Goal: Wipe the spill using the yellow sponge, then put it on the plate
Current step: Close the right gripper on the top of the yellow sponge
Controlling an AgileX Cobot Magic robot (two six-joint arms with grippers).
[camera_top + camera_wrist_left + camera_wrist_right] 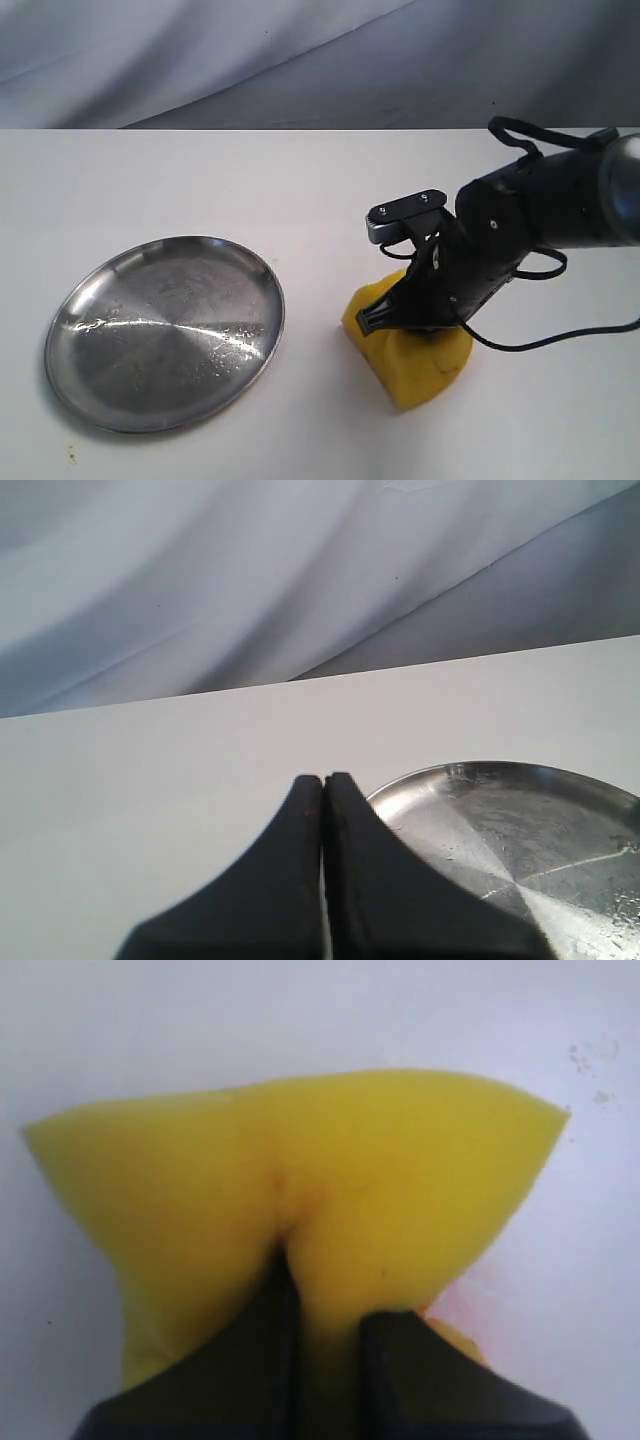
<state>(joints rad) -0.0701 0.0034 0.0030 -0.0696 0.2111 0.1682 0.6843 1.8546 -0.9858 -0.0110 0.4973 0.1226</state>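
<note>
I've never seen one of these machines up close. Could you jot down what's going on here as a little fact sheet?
Right gripper: shut on the yellow sponge, pinching its middle so the foam bulges
Sponge position: on the white table, right of the plate, not touching it
Plate state: shiny metal, no sponge on it yet
Left gripper: shut, holding nothing, held well above the table
Spill: not in sight; a faint pink smear shows beside the sponge
</note>
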